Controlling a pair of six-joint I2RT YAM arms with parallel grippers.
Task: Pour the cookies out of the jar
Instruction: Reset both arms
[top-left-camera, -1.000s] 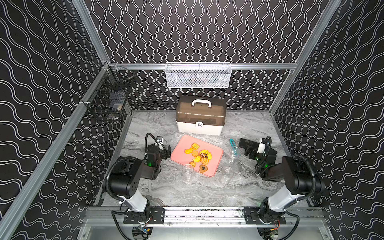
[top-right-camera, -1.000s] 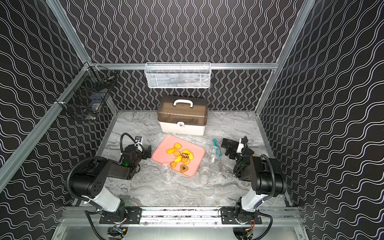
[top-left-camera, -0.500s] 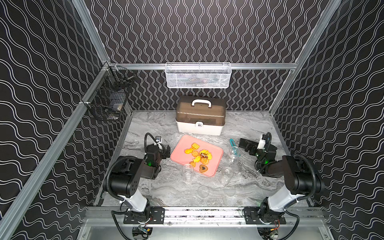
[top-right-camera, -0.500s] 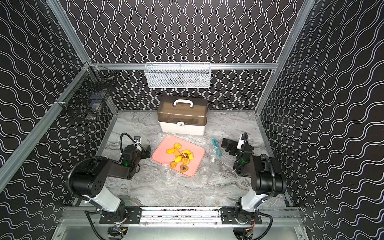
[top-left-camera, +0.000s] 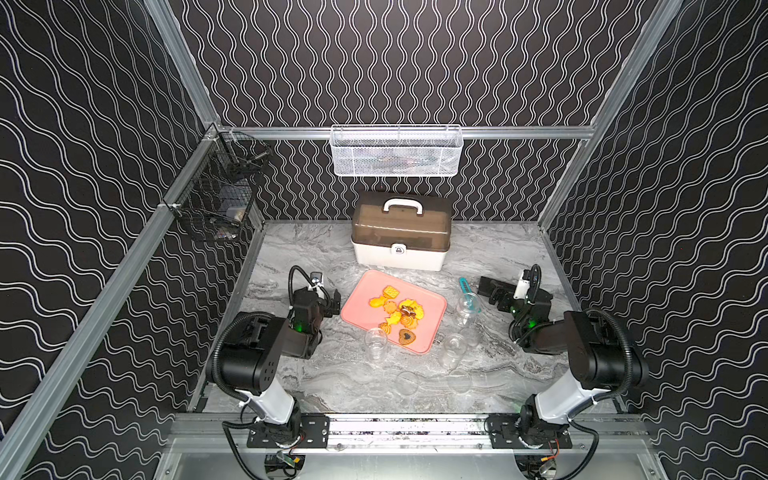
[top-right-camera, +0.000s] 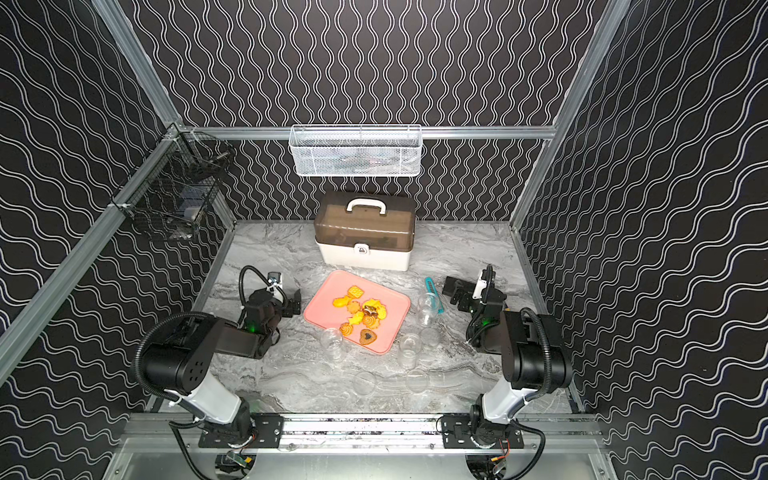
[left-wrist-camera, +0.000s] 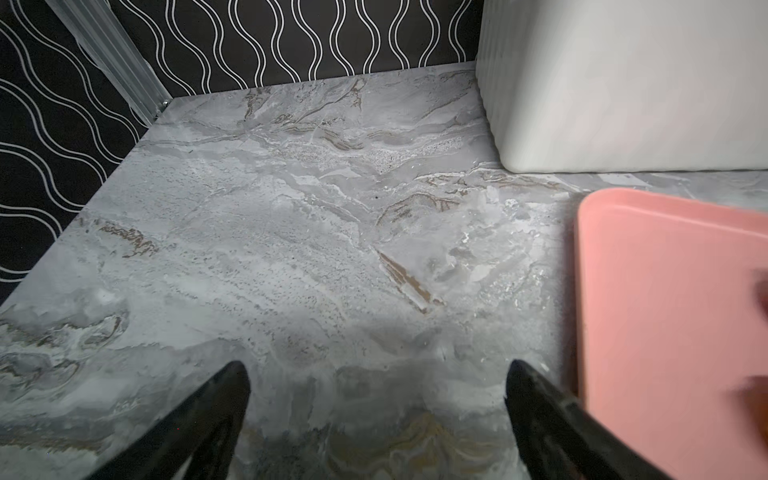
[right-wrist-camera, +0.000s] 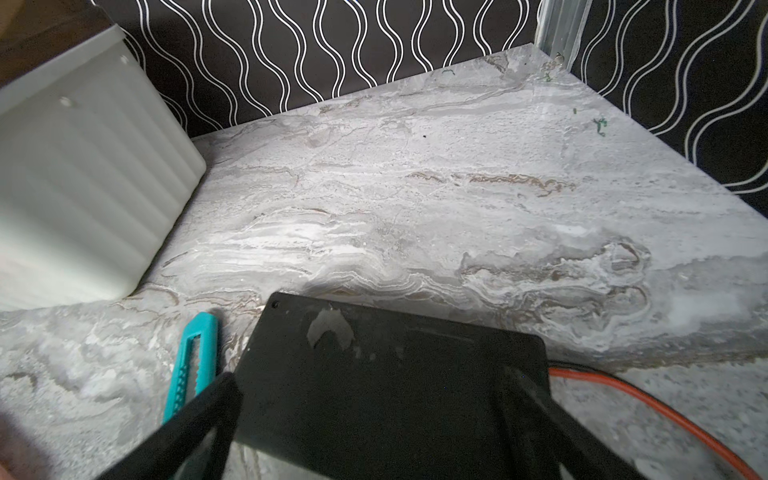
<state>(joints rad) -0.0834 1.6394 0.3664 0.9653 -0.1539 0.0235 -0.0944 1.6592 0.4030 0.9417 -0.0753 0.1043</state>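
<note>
**About ten cookies, one tray, two empty grippers**

Left gripper (left-wrist-camera: 376, 374) and right gripper (right-wrist-camera: 374, 382) both gape wide, holding nothing. The cookies (top-left-camera: 409, 322) lie on the pink tray (top-left-camera: 357, 307) between them, just beside the left jaws; one black box (right-wrist-camera: 415, 353) lies beneath the right jaws

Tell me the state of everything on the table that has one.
Cookies, lying loose on the pink tray.
Clear jars, empty, uncapped.
Storage box, lid closed.
Teal cutter, lying flat.
Left gripper, open, empty.
Right gripper, open above a black box.
</note>
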